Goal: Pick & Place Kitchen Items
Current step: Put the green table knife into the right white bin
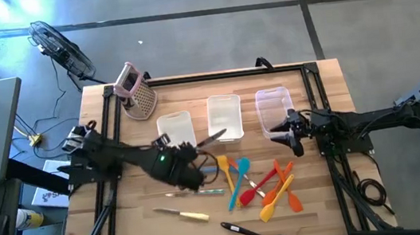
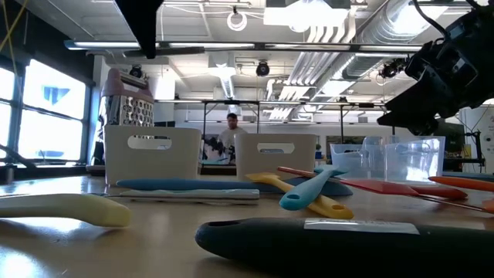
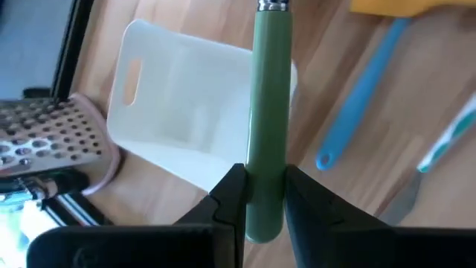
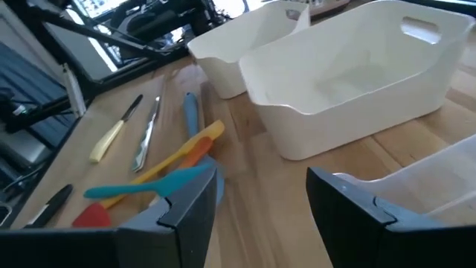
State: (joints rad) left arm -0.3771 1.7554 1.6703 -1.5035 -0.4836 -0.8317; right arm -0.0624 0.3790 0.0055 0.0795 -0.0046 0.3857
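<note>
Green-handled utensil [image 3: 266,112] clamped in left gripper [image 3: 264,195] by lower handle, raised over table near left white bin [image 3: 186,112]. Handle looks rigid, smooth, likely slippery; metal end points toward middle bin [image 1: 224,116], may swing. Light item. Grip nearer middle for balance. Right gripper [image 4: 256,197] partly open, empty, beside clear bin [image 1: 273,108].

My left pincer [image 3: 264,205] is black, clamped on a sage-green handle [image 3: 269,112] with a silver collar. Pale wood-grain table [image 1: 127,224] under me. White bins [image 1: 224,117], one clear [image 1: 274,108]. The grater [image 1: 136,94]: grey metal, dotted with holes, pink trim. Spatulas in orange [image 1: 278,197], red [image 1: 253,192], light blue [image 1: 239,180] and yellow [image 1: 226,176]. A cream-handled knife [image 1: 182,213] and a black ladle [image 1: 252,233] by the near edge.
</note>
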